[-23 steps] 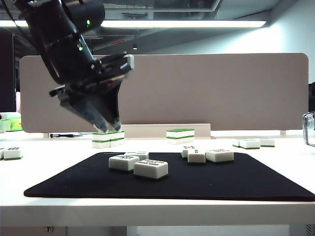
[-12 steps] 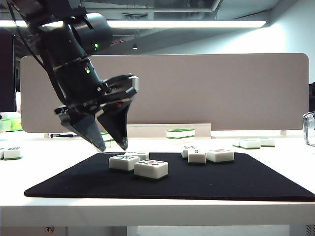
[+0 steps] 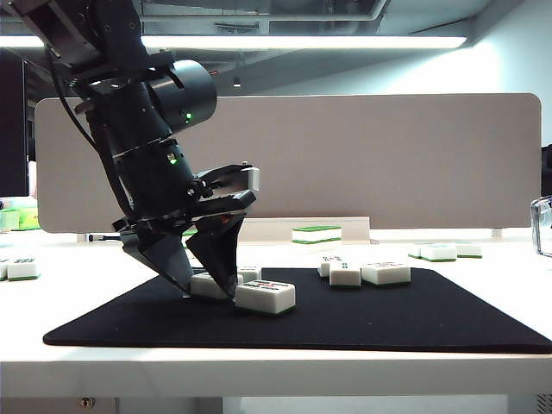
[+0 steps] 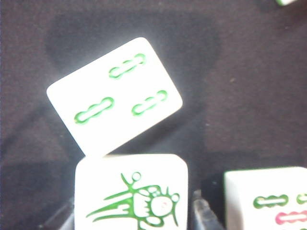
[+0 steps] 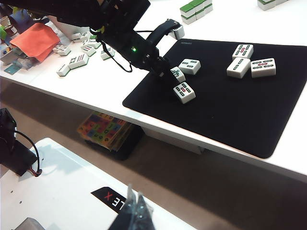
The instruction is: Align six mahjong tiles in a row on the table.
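Observation:
On the black mat (image 3: 388, 319) of the white table (image 3: 276, 366) lie six white mahjong tiles in two loose groups of three. My left gripper (image 3: 205, 289) is down on the mat, open, its fingers (image 3: 177, 274) standing either side of the bird-marked tile (image 4: 132, 196) with small gaps. A green-bamboo tile (image 4: 115, 96) lies askew just past it, and a third tile (image 3: 265, 296) sits beside it. The other three tiles (image 5: 243, 51) (image 5: 238, 67) (image 5: 263, 67) are further right. My right gripper (image 5: 136, 211) is shut, high over the robot's white base, away from the table.
Green-topped tile stacks (image 3: 316, 234) (image 3: 440, 252) stand behind the mat, before the beige partition (image 3: 379, 155). More loose tiles (image 3: 21, 268) lie at the far left. An orange cloth (image 5: 36, 40) and clutter sit on the left table end.
My left gripper has come down and forward from above the back stacks onto the mat. Its jaws have spread and now straddle the bird tile. The tiles have not moved.

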Tool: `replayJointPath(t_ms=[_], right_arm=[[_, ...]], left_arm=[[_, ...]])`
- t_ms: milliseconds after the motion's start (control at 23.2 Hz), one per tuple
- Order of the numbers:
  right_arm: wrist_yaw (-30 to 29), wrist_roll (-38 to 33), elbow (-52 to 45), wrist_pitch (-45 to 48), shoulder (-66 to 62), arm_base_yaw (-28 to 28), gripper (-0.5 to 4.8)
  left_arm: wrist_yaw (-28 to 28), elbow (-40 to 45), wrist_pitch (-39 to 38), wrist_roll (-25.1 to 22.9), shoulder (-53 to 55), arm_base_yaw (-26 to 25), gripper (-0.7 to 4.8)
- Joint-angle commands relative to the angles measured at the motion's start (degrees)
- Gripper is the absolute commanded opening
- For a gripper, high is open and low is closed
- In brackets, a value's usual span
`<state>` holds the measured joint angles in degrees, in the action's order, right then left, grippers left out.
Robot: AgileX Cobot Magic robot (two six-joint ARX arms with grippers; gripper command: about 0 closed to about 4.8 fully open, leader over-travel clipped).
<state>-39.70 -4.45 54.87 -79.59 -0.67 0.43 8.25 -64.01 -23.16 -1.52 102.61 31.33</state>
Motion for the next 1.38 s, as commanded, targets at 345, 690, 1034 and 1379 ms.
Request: replayJointPath(t_ms=[345,690,1034,1379], right_arm=[[-0.3,0.2,0.2,0.5,0.7,0.0,-0.01],[-0.2,0.2,0.2,0.5,0.7,0.0,-0.01],[0.2,0.2,0.2,0.5,0.7,0.0,-0.01],[0.1,0.2,0.2,0.5,0.7,0.0,-0.01]], left_arm=[[-18.0,0.0,-2.3,-7.8,0.6,0.4,2.68],[-24.1,-0.1,-5.3,-8.1,0.6,0.4,2.68],[-32.9,-0.1,-10.3,-7.8,0.6,0.4,2.68],[-30.2,-0.1,-16.8,-1.0,-2.1,0.4,2.68]])
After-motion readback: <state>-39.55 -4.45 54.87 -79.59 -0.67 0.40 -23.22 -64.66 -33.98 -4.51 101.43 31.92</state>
